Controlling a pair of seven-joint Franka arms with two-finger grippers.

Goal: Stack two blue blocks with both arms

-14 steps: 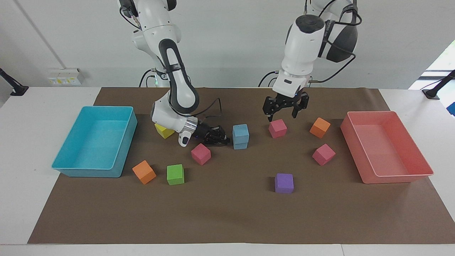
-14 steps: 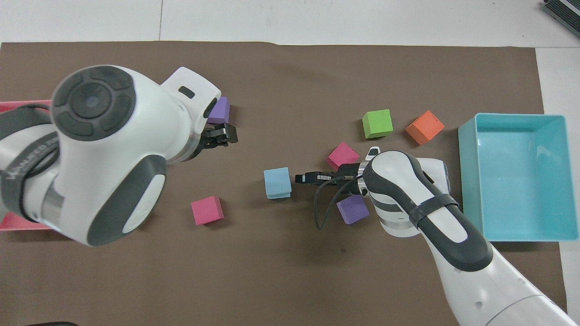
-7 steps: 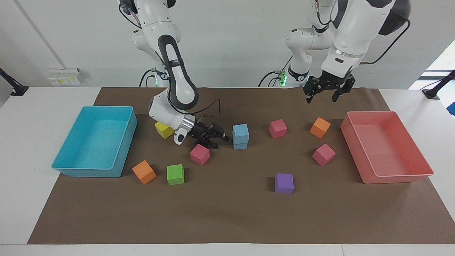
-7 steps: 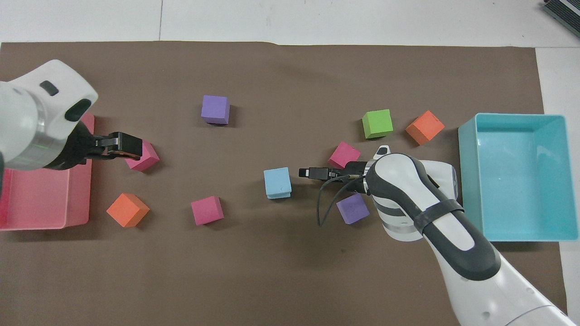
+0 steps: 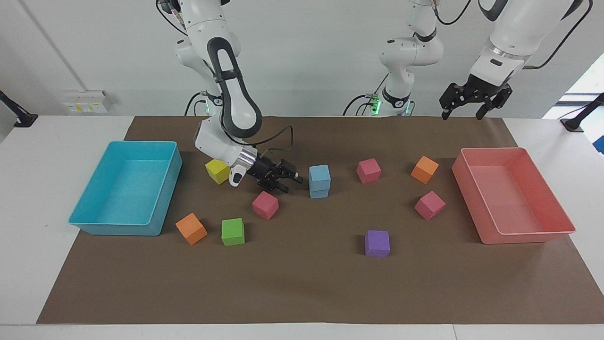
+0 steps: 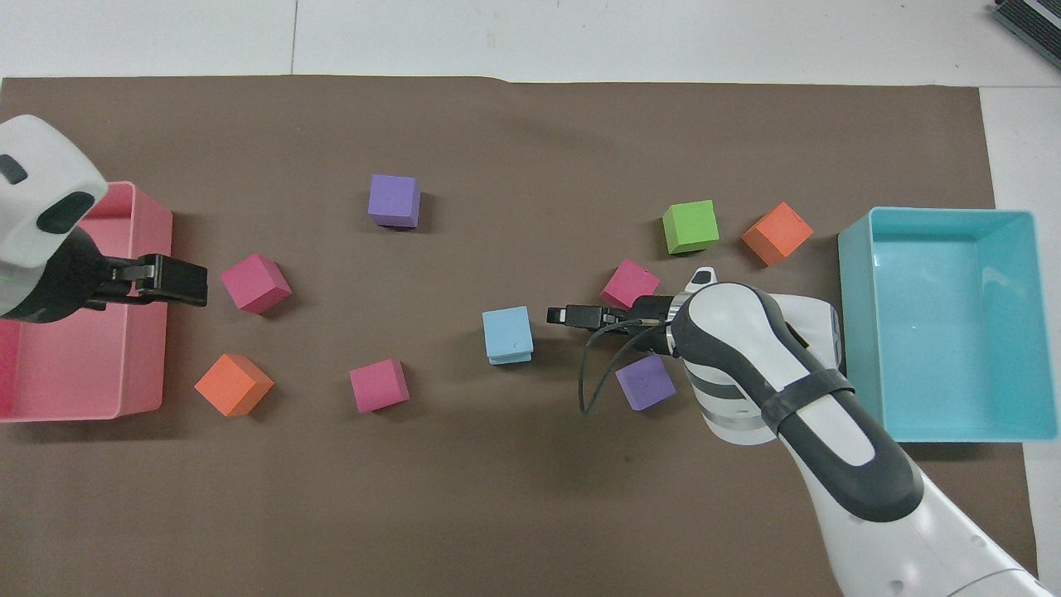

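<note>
Blue blocks (image 5: 319, 181) stacked (edges nearly flush), right hand (image 5: 291, 178) just beside.

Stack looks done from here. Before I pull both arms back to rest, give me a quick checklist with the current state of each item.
1. Upper blue block sits on the lower blue block: ok, slightly offset in the overhead view.
2. Right gripper released: ok, open beside the stack, not touching it.
3. Left gripper empty: ok, open, raised over the table by the pink tray.
4. Right gripper's way back: not ok, the yellow cube and a pink cube lie close under its wrist; lift first.
5. Stack steady: cannot tell from a single moment.
</note>
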